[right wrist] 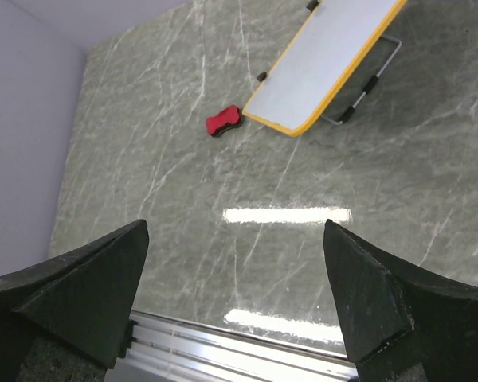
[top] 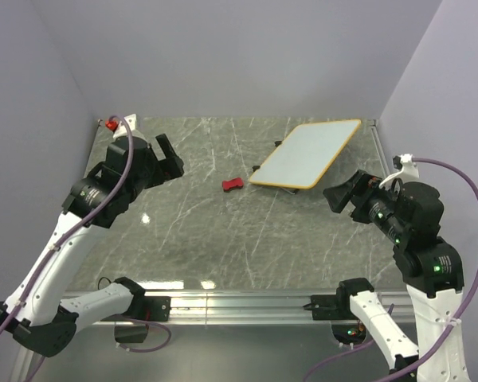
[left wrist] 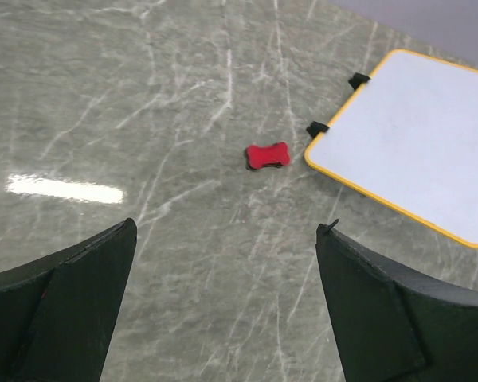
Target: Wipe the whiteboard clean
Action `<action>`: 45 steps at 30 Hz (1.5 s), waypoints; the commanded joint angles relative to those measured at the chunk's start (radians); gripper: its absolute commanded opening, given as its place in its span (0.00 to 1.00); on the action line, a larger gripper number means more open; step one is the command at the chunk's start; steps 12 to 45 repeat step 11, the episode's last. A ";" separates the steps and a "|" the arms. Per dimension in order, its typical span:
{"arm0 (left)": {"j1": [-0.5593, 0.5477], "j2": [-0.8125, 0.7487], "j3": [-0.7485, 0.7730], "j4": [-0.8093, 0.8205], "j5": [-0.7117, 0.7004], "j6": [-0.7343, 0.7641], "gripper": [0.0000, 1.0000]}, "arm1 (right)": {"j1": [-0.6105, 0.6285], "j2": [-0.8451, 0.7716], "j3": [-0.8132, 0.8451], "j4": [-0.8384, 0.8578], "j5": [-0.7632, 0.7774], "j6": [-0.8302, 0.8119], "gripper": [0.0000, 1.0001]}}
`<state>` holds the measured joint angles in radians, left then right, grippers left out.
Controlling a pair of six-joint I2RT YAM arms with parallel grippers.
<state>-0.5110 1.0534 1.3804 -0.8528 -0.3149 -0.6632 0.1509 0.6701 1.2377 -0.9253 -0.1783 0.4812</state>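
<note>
The whiteboard [top: 307, 153], white with a yellow-orange rim, rests tilted on a wire stand at the back right of the table; it also shows as a whiteboard [left wrist: 414, 139] and a whiteboard [right wrist: 323, 64] in the wrist views. Its face looks plain white. A small red eraser [top: 232, 184] lies on the table just left of it, also seen as the eraser [left wrist: 267, 155] and the eraser [right wrist: 223, 121]. My left gripper [top: 169, 155] hangs open at the back left, empty. Right of the board my right gripper [top: 340, 193] stands open and empty.
A red object [top: 111, 123] sits in the far left corner. The wire stand [right wrist: 366, 79] sticks out from under the board. An aluminium rail [top: 239, 302] runs along the table's near edge, and grey walls close in the left, back and right sides.
</note>
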 commanded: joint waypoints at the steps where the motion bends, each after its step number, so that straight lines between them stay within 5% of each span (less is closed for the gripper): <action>1: 0.000 -0.018 0.048 -0.041 -0.082 0.007 0.99 | 0.004 -0.026 -0.003 -0.036 -0.010 -0.012 0.97; 45: 0.000 -0.021 0.089 -0.069 -0.090 0.069 1.00 | 0.006 -0.024 -0.007 -0.127 -0.038 0.013 0.98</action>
